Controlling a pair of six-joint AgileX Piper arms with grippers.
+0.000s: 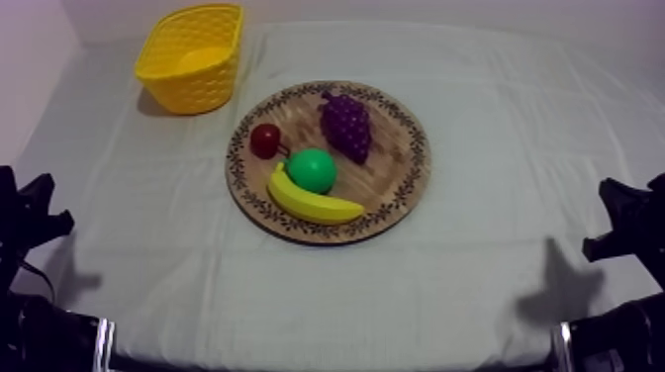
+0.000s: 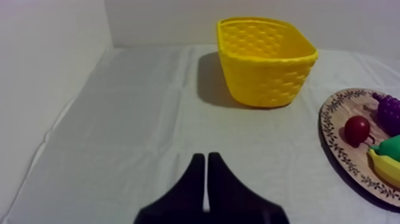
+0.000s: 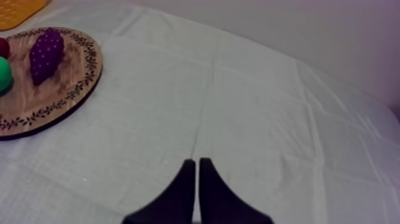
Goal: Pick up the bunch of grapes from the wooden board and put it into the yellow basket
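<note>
Left fingers (image 2: 195,173) and right fingers (image 3: 187,176) rest clenched, empty, the pick unstarted; the bunch of grapes (image 1: 346,127) lies on the wooden board (image 1: 398,170).

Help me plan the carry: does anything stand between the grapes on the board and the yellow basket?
Nothing visible does. Between the bunch of grapes and the yellow basket lie only the wooden board and bare cloth; the small red fruit sits off that line.

The left wrist view's edge crops the wooden board (image 2: 335,122) (banana (image 2: 386,168) too). The right's crops the yellow basket (image 3: 18,8); pear (image 3: 3,74) likewise.
</note>
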